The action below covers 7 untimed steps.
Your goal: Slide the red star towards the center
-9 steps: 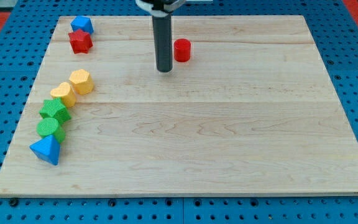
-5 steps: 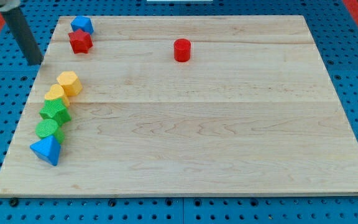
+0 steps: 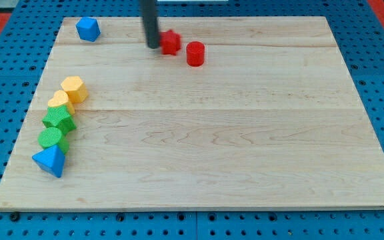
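The red star (image 3: 171, 42) lies near the view's top, a little left of the middle of the wooden board (image 3: 245, 133). My tip (image 3: 153, 46) touches its left side. A red cylinder (image 3: 195, 53) stands just to the right of the star, slightly lower, a small gap between them.
A blue block (image 3: 87, 29) sits at the top left corner. Down the left side runs a curved row: a yellow hexagonal block (image 3: 75, 88), a yellow block (image 3: 59, 101), a green block (image 3: 59, 119), a green cylinder (image 3: 51, 138) and a blue pyramid-like block (image 3: 50, 161).
My tip went from the middle to the board's left edge, then right to the top middle. The red star slid right from beside the blue block to next to the red cylinder.
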### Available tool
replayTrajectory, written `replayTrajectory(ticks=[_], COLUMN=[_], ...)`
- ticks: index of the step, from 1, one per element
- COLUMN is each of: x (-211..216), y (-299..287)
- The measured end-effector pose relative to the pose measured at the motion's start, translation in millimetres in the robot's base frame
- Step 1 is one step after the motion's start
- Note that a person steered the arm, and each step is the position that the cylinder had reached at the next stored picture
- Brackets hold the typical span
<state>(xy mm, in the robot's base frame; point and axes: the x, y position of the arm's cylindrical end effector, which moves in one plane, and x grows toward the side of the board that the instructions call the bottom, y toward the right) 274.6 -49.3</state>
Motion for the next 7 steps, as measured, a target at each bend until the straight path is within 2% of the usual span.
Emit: replayTrajectory(ticks=[1, 3, 4, 5, 6, 7], x=[0, -29, -38, -17, 28, 17], y=[-5, -17, 54, 87, 79, 91])
